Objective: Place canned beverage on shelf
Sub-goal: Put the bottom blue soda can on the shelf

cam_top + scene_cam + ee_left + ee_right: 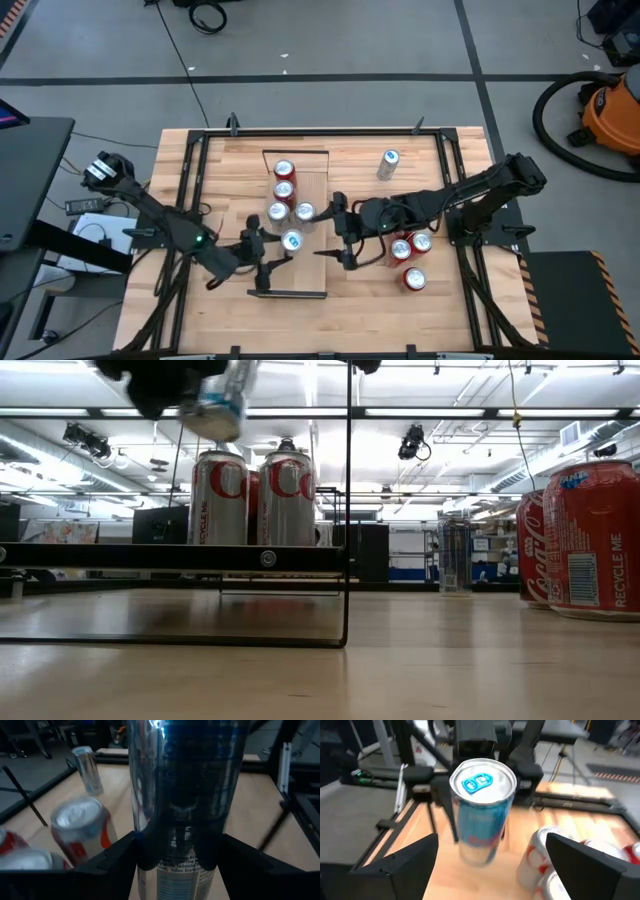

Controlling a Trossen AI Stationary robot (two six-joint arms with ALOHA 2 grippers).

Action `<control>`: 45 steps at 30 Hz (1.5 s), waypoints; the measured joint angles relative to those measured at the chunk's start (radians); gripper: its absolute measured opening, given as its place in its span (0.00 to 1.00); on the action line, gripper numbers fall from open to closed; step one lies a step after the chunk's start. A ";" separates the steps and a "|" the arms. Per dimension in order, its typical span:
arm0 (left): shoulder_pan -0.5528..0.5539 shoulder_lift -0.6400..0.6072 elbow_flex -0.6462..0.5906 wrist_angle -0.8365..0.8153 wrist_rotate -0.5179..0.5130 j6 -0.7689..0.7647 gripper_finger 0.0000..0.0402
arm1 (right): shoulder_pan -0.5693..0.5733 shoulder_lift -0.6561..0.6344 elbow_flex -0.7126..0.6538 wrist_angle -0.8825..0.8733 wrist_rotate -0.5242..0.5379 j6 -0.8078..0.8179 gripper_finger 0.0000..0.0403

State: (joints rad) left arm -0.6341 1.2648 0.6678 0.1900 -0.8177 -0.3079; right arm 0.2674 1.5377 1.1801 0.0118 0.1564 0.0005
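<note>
Left gripper [268, 258] clamped around slim blue can [481, 805], held well above shelf [315, 165], bottom near height of standing cans' tops. Right gripper [340, 232] spread wide, empty. Best lowered straight, kept upright, clear of neighbours, released only once seated.

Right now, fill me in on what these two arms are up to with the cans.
The left tool holds a slim silver-and-blue can upright over the near part of the shelf. The right tool faces it with its fingers spread wide on either side, not touching. Four cans already stand on the shelf; three red cans and another slim can wait on the table.
</note>
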 joint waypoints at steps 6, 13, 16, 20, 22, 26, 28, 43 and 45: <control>-0.104 -0.025 -0.078 0.010 -0.127 -0.140 0.60 | 0.038 -0.001 0.000 -0.044 0.064 0.007 0.94; -0.155 -0.057 -0.159 0.067 -0.171 -0.170 0.60 | 0.047 -0.001 0.000 -0.036 0.086 0.001 0.94; -0.154 -0.073 -0.168 0.115 -0.165 -0.090 0.60 | 0.040 -0.001 0.000 -0.034 0.086 0.000 0.94; -0.145 -0.071 -0.150 0.158 -0.144 0.016 0.60 | 0.036 -0.001 0.000 -0.033 0.086 -0.001 0.94; -0.142 -0.070 -0.136 0.154 -0.130 0.055 0.60 | 0.037 -0.001 0.000 -0.031 0.086 -0.001 0.94; -0.135 -0.099 -0.123 0.172 -0.109 0.115 0.60 | 0.037 -0.001 0.000 -0.028 0.086 -0.002 0.94; -0.136 -0.137 -0.117 0.194 -0.108 0.128 0.60 | 0.037 -0.001 0.000 -0.028 0.086 -0.001 0.94; -0.153 -0.224 -0.120 -0.005 -0.093 0.092 0.60 | 0.037 -0.001 0.000 -0.026 0.086 -0.003 0.94; -0.166 -0.224 -0.121 -0.061 -0.082 0.052 0.60 | 0.037 -0.001 0.000 -0.027 0.086 -0.003 0.94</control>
State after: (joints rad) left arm -0.7997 1.0409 0.5472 0.1288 -0.8993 -0.2562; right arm 0.3046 1.5372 1.1801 -0.0147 0.2420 -0.0025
